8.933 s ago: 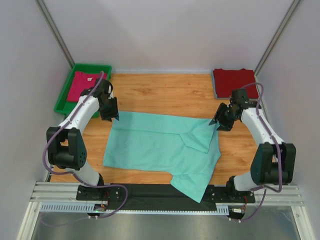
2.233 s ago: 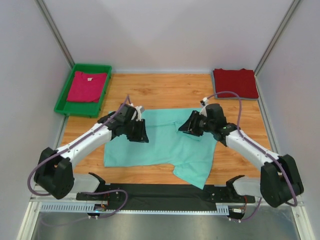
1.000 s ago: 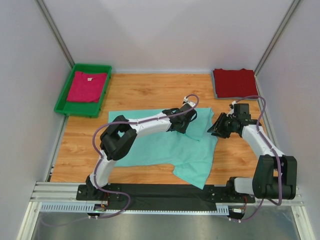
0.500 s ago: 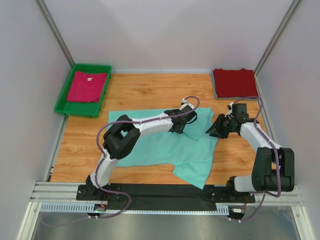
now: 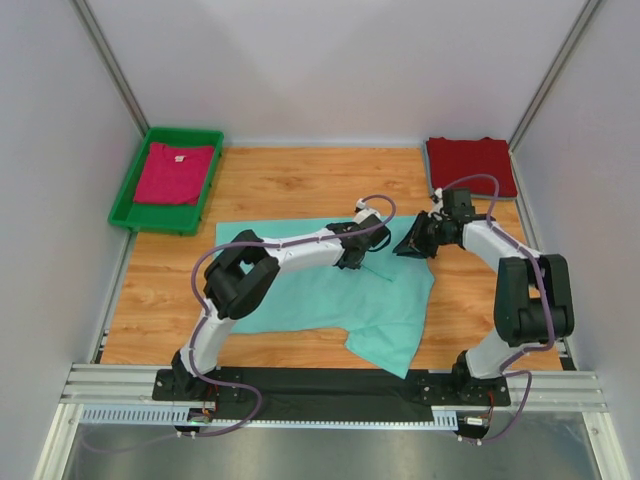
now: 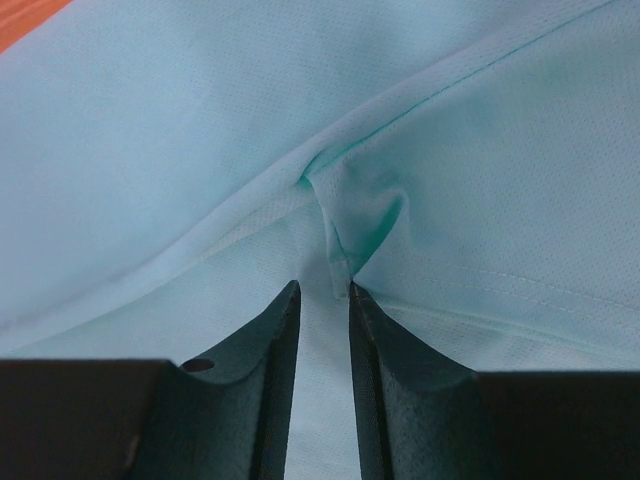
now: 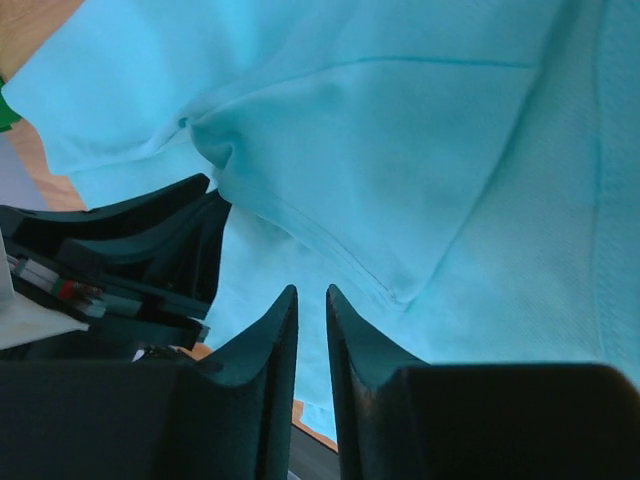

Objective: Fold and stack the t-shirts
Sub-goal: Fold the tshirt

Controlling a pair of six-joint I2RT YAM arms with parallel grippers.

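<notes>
Teal shirt lay spread across the middle of the wooden table, partly folded, its near right corner trailing toward the near edge.

Left arm reached far across to the right. Left gripper was down on the far right part of the teal shirt. Wrist view: its fingers stood close together with a small puckered ridge of cloth drawn up between the tips. Read as pinching the teal shirt.

Right gripper sat just beside it, at the shirt's far right corner, pointing left toward the other gripper. Wrist view: fingers nearly together, only a thin slit between them, a stitched hem hanging just past the tips. Could not tell whether any cloth was caught in that slit. The left gripper's black body showed at the left of this view, close by.

Red shirt lay folded flat at the far right corner of the table, well apart from the grippers.

Pink shirt lay in the green tray at the far left corner.
</notes>
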